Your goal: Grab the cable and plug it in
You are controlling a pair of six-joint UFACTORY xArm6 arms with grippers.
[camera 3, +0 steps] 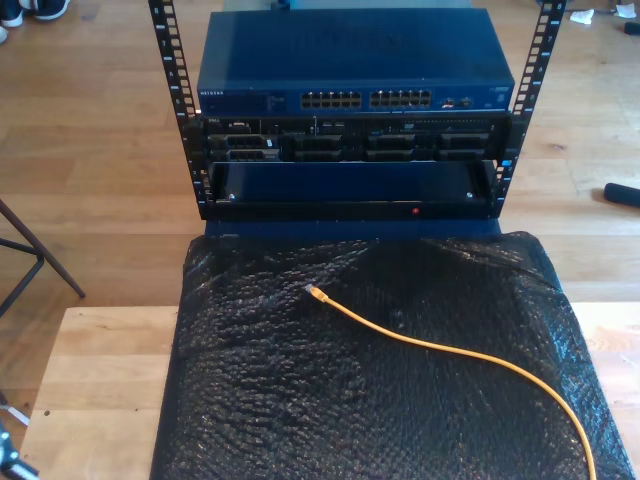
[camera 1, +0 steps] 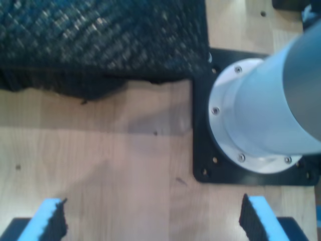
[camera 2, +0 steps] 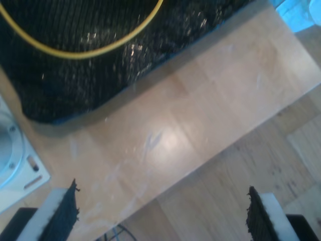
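The cable is thin and yellow-orange. It lies loose on a black bubble-wrap mat in the exterior view, its small plug pointing toward the rack and its length running off to that view's lower right. A curved stretch of the cable crosses the mat ahead of my second gripper, which is open above bare table wood and holds nothing. My first gripper is also open over the wood, beside the mat, with nothing between its foam-padded fingers.
A rack behind the mat holds a blue network switch with rows of ports. An arm's pale base stands on a black plate. Another white base sits by the table edge, with floor beyond.
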